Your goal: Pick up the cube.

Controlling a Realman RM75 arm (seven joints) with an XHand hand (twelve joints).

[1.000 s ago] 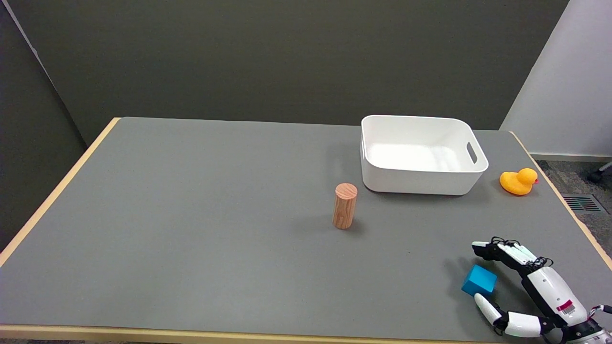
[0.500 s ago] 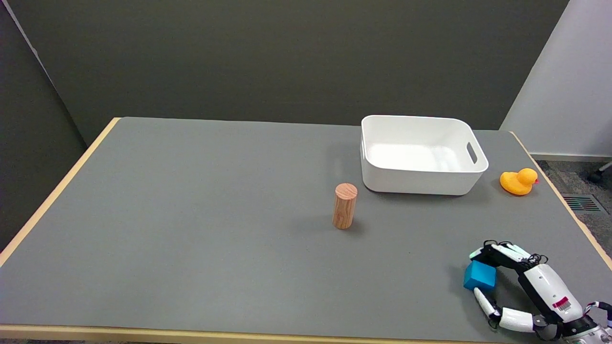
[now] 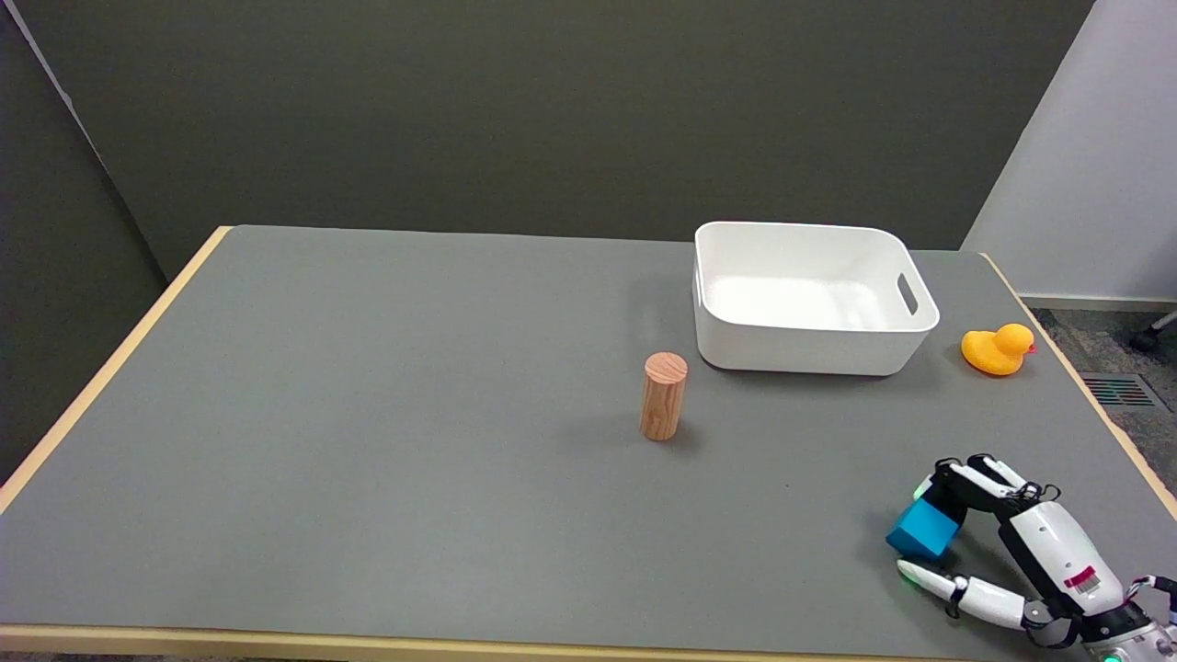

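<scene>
The blue cube (image 3: 922,530) is near the table's front right corner, tipped onto an edge. My right hand (image 3: 1034,542) reaches in from the lower right and holds it. The fingers (image 3: 956,485) curl over the cube's far upper side. The thumb (image 3: 938,582) lies stretched out to the left just under the cube's near edge. Whether the cube's lowest edge still touches the table cannot be told.
A wooden cylinder (image 3: 663,395) stands upright mid-table. Behind it to the right sits a white bin (image 3: 809,354), and a yellow rubber duck (image 3: 998,349) lies near the right edge. The table's front edge (image 3: 460,642) runs close below the hand.
The fingers have closed onto the cube from behind and the thumb has swung under it. The cube, flat on the table a second ago, is now tipped.
</scene>
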